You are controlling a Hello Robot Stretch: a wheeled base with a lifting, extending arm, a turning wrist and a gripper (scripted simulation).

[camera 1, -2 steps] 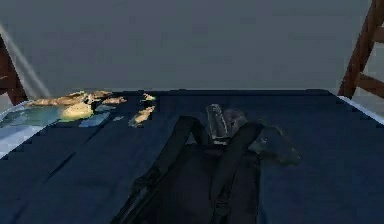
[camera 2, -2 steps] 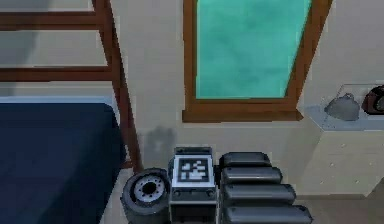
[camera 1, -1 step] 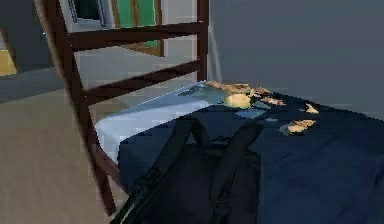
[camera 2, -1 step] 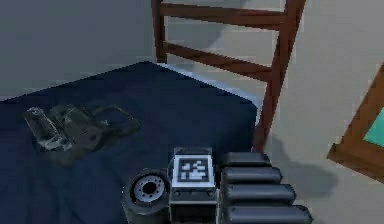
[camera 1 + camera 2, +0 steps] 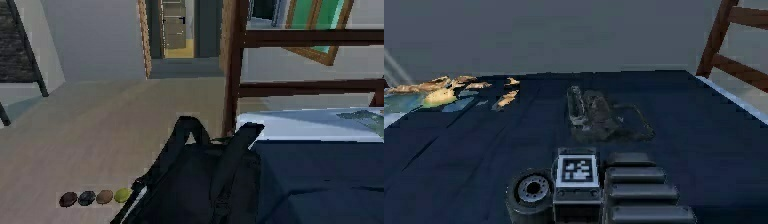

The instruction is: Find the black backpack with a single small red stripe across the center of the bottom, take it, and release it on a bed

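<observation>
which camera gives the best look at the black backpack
The forward view. The black backpack stands large at its lower middle, straps and top plain, against the dark blue bed. The arm side view looks over the bed's cover, where a small dark tangled thing lies; whether that is any backpack cannot be told.

The backpack (image 5: pixel 200 170) is black all over, straps included. The bed (image 5: pixel 320 175) beside it has a deep navy cover, a pale blue-white strip at its far end and a dark brown wooden frame (image 5: pixel 235 70). The floor (image 5: pixel 100 120) is beige, and four small round blobs (image 5: pixel 87 197) on it run brown, slate, tan and yellow-green. Far left on the cover, a light blue patch (image 5: pixel 439 95) carries orange-tan shapes.
</observation>
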